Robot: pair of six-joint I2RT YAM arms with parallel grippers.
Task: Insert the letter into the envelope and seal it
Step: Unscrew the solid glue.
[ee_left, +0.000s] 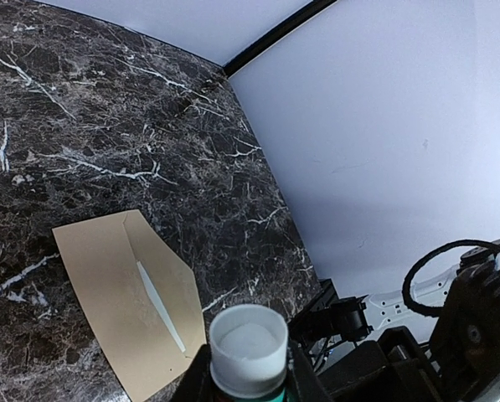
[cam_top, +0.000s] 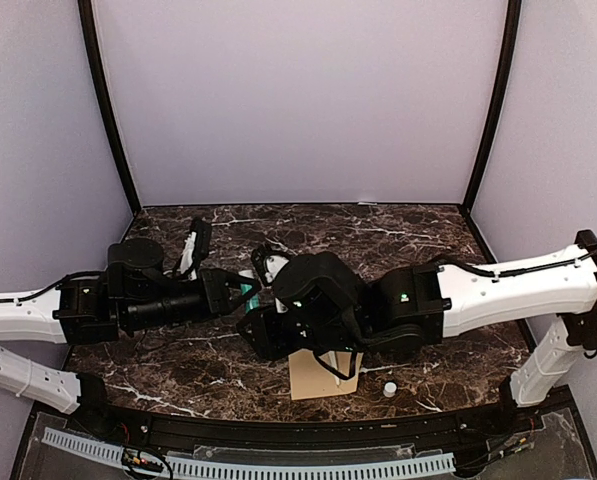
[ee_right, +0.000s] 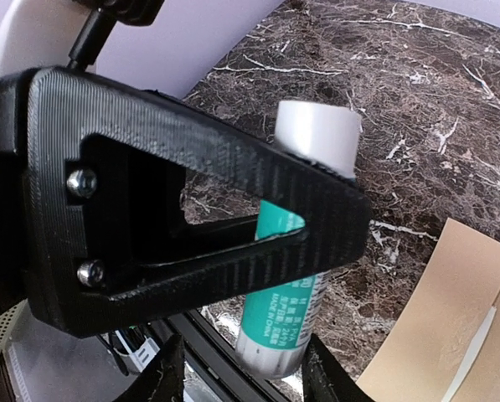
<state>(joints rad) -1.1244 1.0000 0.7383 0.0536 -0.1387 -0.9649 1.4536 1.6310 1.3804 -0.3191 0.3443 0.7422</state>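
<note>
Top cam: both arms meet over mid-table and their black wrists hide the grips. Only a flash of teal shows at the left gripper [cam_top: 246, 291]. L wrist cam settles it: that gripper is clamped on a glue stick [ee_left: 248, 347], white end facing the lens. R wrist cam shows the stick side-on, teal body w/ print, and a ribbed black finger of the left gripper crosses in front of it. Right gripper [ee_right: 243, 373]: fingers spread either side of the stick's lower end, gap visible on one side, so not clamped.

Envelope [ee_left: 120, 293]: kraft-brown, flat on the marble table [cam_top: 378, 235] near the front edge, flap open. In top cam it's partly under the right arm; both wrist cams see part of it uncovered. Thin white strip [ee_left: 162, 306] runs along the flap fold; can't tell if it's a sheet tucked inside or a gum strip. Small white cap [cam_top: 389, 388] sits just right of the envelope, not touching.
</note>
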